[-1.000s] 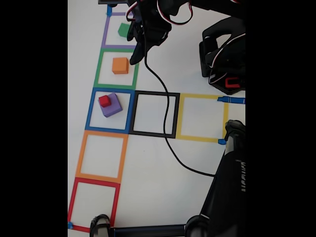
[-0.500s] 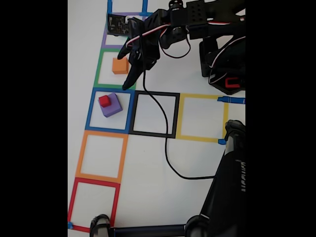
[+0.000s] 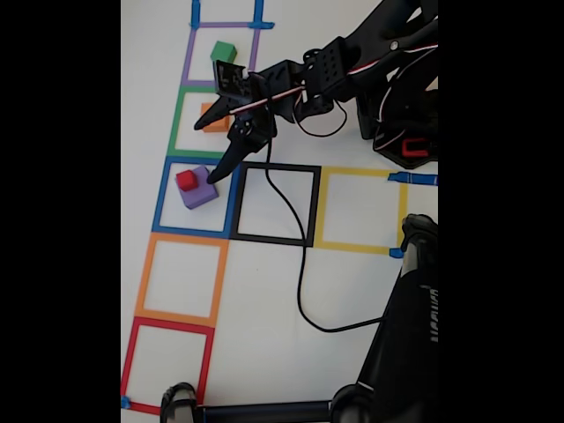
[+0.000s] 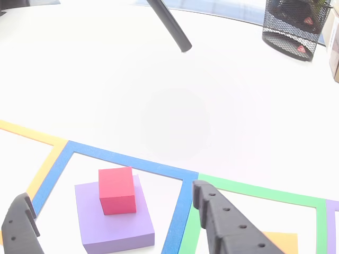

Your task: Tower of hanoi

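The gripper hangs with fingers spread wide, grasping nothing, beside the red cube. That cube rests on the purple cube inside the blue square. Orange cube and green cube sit in separate squares beyond.

The black arm reaches from the upper right of the fixed view toward the left, its wrist bent so the gripper points down and to the left, tips low over the table. In the other view the gripper enters from the bottom edge with its jaws spread wide apart, one finger at the lower left and the other finger at the lower right, nothing held between them
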Robot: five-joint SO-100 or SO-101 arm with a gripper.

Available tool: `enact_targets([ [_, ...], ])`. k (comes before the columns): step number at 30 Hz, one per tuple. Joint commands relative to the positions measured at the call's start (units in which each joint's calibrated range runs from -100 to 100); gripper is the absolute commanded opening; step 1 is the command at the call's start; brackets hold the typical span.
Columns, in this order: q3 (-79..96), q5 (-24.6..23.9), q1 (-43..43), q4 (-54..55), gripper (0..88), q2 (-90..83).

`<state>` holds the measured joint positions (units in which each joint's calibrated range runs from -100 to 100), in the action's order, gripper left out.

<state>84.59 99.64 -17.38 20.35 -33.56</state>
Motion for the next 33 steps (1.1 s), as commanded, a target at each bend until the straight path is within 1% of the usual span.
enact_targets([
  [1,-0.9,0.4,-1.4,11.1,37.0,7.4],
  [6,-3.5,0.4,-1.9,21.8,36.4,19.5],
  [10,-7.7,0.4,-1.8,26.2,36.0,27.5],
  [13,-11.3,0.4,-2.6,26.7,35.9,31.8],
  [21,-19.0,0.4,-3.5,32.8,35.8,43.0],
  [33,-20.7,0.4,-4.6,33.4,34.4,47.4],
])
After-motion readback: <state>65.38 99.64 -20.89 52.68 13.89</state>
